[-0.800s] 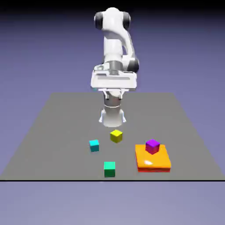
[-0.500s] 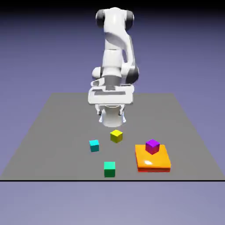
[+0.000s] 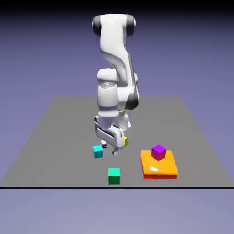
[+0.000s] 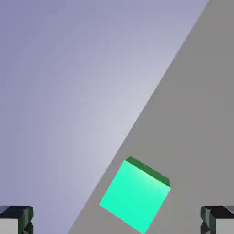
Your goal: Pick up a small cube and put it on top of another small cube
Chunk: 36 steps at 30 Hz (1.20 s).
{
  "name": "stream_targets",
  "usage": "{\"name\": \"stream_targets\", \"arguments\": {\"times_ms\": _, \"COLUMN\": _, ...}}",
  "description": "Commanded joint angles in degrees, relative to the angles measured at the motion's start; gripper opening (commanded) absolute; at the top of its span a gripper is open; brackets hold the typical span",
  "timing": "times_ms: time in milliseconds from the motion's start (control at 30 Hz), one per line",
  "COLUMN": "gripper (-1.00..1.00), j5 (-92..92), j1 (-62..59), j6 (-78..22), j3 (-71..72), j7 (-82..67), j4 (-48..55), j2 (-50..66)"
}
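Two spread fingertips [image 4: 16, 219] above green cube [image 4: 135, 195]

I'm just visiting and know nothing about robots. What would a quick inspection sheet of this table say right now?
Surface: grey table, flat, nothing spilled.
Job's things: green cube alone near the front edge, also in the hand view; purple cube sitting on the orange block.
Clutter: cyan cube and yellow cube, the latter partly hidden behind the hand.
Grippers: gripper open, empty, above the green cube; fingertips wide apart in the hand view.
Cables: nothing seen.
Surroundings: plain blue-violet backdrop, nothing else seen.
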Motion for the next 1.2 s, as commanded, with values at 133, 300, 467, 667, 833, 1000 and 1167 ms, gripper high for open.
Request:
{"name": "stream_targets", "arguments": {"times_ms": 133, "gripper": 0.0, "j5": 0.43, "j1": -5.69, "j6": -3.51, "j3": 4.64, "j7": 12.46, "j4": 4.01, "j2": 8.25}}
{"name": "stream_targets", "arguments": {"times_ms": 300, "gripper": 0.0, "j5": -0.29, "j1": -6.97, "j6": -3.33, "j3": 5.49, "j7": 18.54, "j4": 6.15, "j2": 13.98}}
{"name": "stream_targets", "arguments": {"times_ms": 467, "gripper": -1.0, "j5": -3.94, "j1": -2.1, "j6": 3.5, "j3": 0.7, "j7": 20.78, "j4": 7.61, "j2": 22.19}}
{"name": "stream_targets", "arguments": {"times_ms": 667, "gripper": -1.0, "j5": 0.67, "j1": -8.15, "j6": -5.13, "j3": 6.74, "j7": 17.87, "j4": 5.77, "j2": 11.82}}
{"name": "stream_targets", "arguments": {"times_ms": 833, "gripper": -1.0, "j5": 6.47, "j1": -0.93, "j6": -13.74, "j3": 12.29, "j7": 5.41, "j4": 3.49, "j2": 1.66}}
{"name": "stream_targets", "arguments": {"times_ms": 1000, "gripper": -1.0, "j5": 12.26, "j1": 6.28, "j6": -22.34, "j3": 17.85, "j7": -7.05, "j4": 1.21, "j2": -8.5}}
{"name": "stream_targets", "arguments": {"times_ms": 1167, "gripper": -1.0, "j5": 11.23, "j1": 10.06, "j6": -20.36, "j3": 18.53, "j7": -8.96, "j4": -0.67, "j2": -7.58}}
